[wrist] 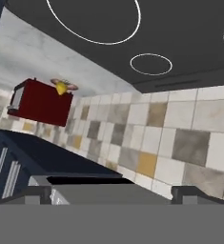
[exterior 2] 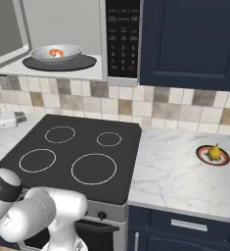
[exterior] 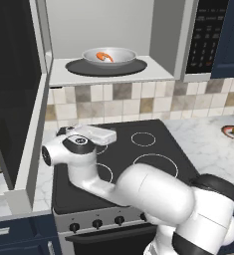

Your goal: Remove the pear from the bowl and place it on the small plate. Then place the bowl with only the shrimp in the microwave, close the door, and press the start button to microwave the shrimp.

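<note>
While the bowl (exterior: 109, 56) with the shrimp (exterior: 105, 56) is sitting inside the microwave (exterior: 113, 37) and the pear (exterior 2: 214, 152) is resting on the small plate (exterior 2: 213, 155), the tool, spread wide and empty, should be swinging squarely toward the door's (exterior: 14, 114) outer face.

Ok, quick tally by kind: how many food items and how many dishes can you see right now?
Food: 2, the pear and the shrimp.
Dishes: 2, the bowl in the microwave and the small plate on the counter.
Total: 4
</note>
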